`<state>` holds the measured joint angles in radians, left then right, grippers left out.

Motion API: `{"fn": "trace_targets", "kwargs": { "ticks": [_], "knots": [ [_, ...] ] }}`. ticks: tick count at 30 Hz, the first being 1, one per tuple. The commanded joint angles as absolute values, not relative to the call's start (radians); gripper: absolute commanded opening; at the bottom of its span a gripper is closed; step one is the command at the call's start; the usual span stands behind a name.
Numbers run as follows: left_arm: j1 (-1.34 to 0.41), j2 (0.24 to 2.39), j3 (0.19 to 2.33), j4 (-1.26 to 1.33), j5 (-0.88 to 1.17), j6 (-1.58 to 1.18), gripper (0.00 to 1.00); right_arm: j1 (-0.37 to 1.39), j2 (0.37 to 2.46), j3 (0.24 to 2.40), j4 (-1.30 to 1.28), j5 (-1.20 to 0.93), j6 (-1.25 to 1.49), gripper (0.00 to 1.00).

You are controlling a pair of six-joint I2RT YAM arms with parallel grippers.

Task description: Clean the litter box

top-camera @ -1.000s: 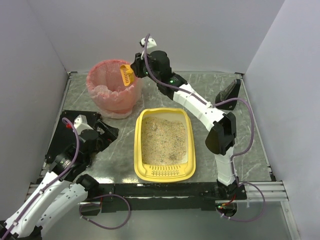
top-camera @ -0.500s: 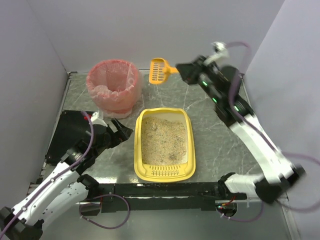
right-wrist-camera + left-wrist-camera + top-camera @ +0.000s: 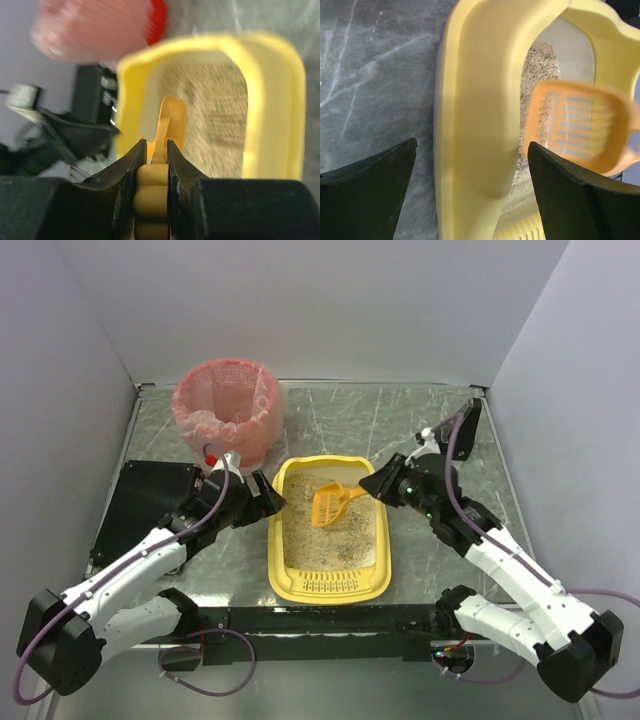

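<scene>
The yellow litter box [image 3: 278, 540] lies at the table's middle with beige litter [image 3: 335, 530] in it. My right gripper [image 3: 376, 483] is shut on the handle of the orange slotted scoop [image 3: 329, 506], whose head hangs over the litter at the far end. In the right wrist view the right gripper [image 3: 156, 145] pinches the scoop [image 3: 169, 117] above the litter box [image 3: 277, 100]. My left gripper [image 3: 268, 496] is open at the box's left side. In the left wrist view the left gripper [image 3: 472, 145] straddles the box's wall [image 3: 480, 100] with gaps on both sides, and the scoop [image 3: 585, 127] shows beyond.
A pink-lined round basket [image 3: 225, 410] stands at the back left, close behind the left gripper. A black mat [image 3: 145, 500] lies at the left edge. A black stand [image 3: 466, 425] sits at the back right. White walls close three sides.
The right arm swung the scoop from over the basket, across the back, then down over the litter. The left gripper moved right to the litter box's left wall.
</scene>
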<state>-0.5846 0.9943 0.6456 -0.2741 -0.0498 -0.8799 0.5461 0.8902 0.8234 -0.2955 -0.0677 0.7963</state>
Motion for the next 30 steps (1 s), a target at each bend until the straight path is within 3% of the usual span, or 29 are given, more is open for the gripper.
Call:
{"fn": "trace_targets", "kwargs": {
  "ticks": [1,4,10,18,30],
  "knots": [
    [-0.583,0.999,0.68,-0.199,-0.023,-0.871,0.97,0.623,0.907,0.821,-0.319,0.079,0.888,0.0],
    [-0.583,1.005,0.67,-0.175,-0.02,-0.884,0.97,0.647,0.917,0.767,-0.293,0.239,0.952,0.0],
    [-0.583,1.065,0.687,-0.181,-0.018,-0.891,0.97,0.652,0.988,0.723,-0.202,0.302,0.982,0.0],
    [-0.583,1.135,0.69,-0.15,0.023,-0.893,0.97,0.655,1.092,0.568,0.162,0.288,1.084,0.0],
    [-0.583,1.204,0.684,-0.075,0.092,-0.917,0.98,0.722,1.267,0.477,0.483,0.246,1.072,0.0]
  ]
}}
